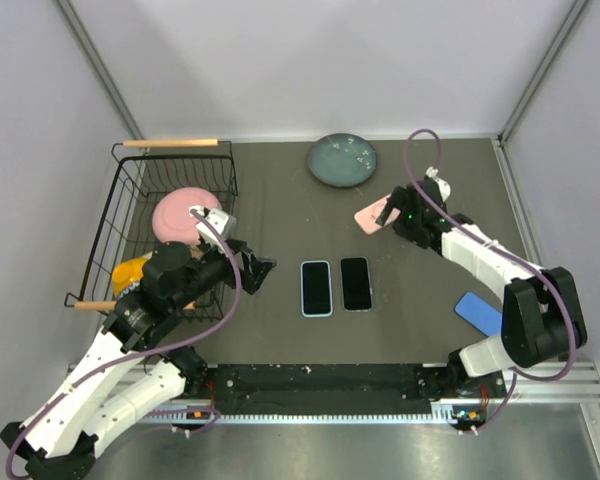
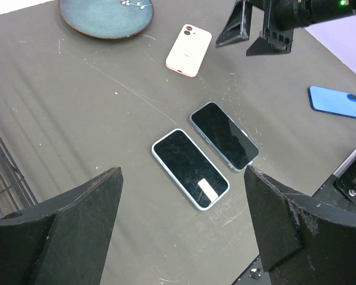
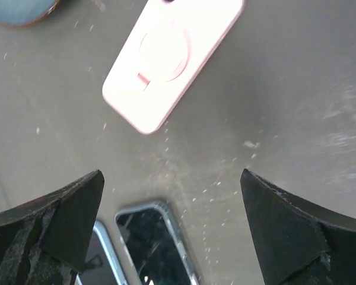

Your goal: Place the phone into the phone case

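The right gripper [image 1: 398,214] covers one end of the pink phone case [image 1: 372,216] in the top view. In its wrist view the case's far end is cut off by the upper edge. Only a sliver of the teal plate [image 1: 342,160] shows there, and both phones run off the bottom. The case lies back up, so I cannot tell whether anything sits inside it. A blue case [image 1: 477,312], far from the plate on the right arm's side, is partly tucked under that arm. A yellow object [image 1: 130,270] in the wire basket [image 1: 170,150] is half hidden behind the left arm and too unclear to name.

The pink case is a matte, round-cornered rectangle with a raised ring on its back and a camera cutout at one end. It lies flat on the scuffed dark mat, just beside the plate toward the right arm. Nearer the robot than the plate, the pale-rimmed phone [image 1: 316,288] and dark-rimmed phone [image 1: 356,283] lie side by side, glossy black screens up.

The right gripper's fingers are spread wide above the pink case, grasping nothing. The left gripper [image 1: 260,270], beside the basket, is likewise spread and empty.
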